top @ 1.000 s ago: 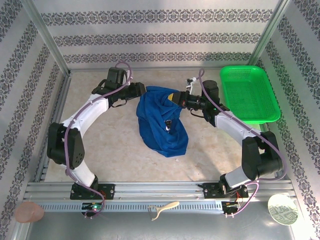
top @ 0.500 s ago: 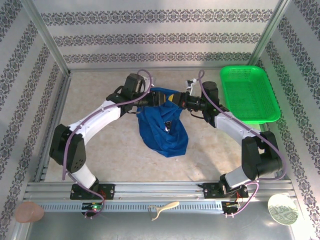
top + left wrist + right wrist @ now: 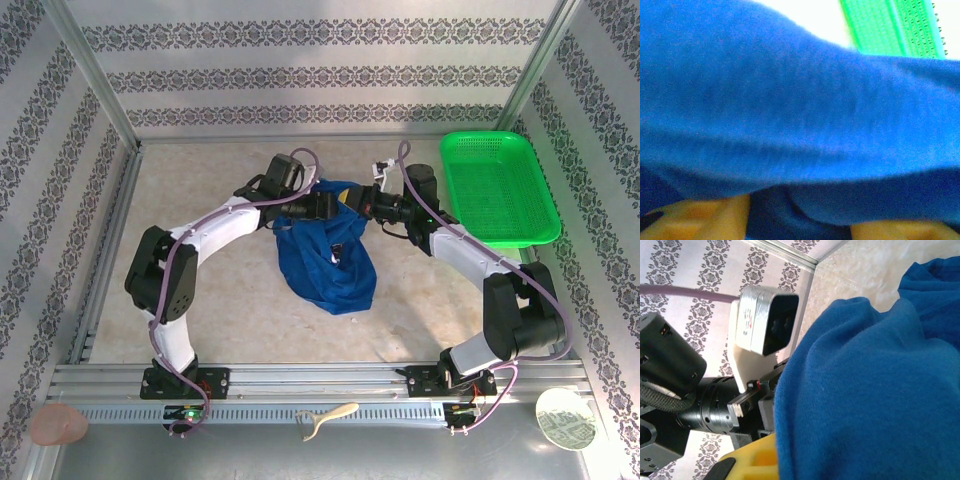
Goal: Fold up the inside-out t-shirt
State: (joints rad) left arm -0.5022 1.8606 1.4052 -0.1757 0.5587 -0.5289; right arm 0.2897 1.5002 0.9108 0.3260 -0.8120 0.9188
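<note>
Left gripper (image 3: 322, 205) has swung in to the t-shirt's (image 3: 325, 268) upper edge, fingers (image 3: 695, 220) apart, grip unclear; right gripper (image 3: 362, 203) pinches it, so spreading looks next.

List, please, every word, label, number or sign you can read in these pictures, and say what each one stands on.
No text here can be read.
Blue t-shirt, small pale mark near its middle: too small to read.
White camera housing, tiny red marks on its side: too blurred to read.
Round disc at the near right corner, greenish print: too small to read.
</note>
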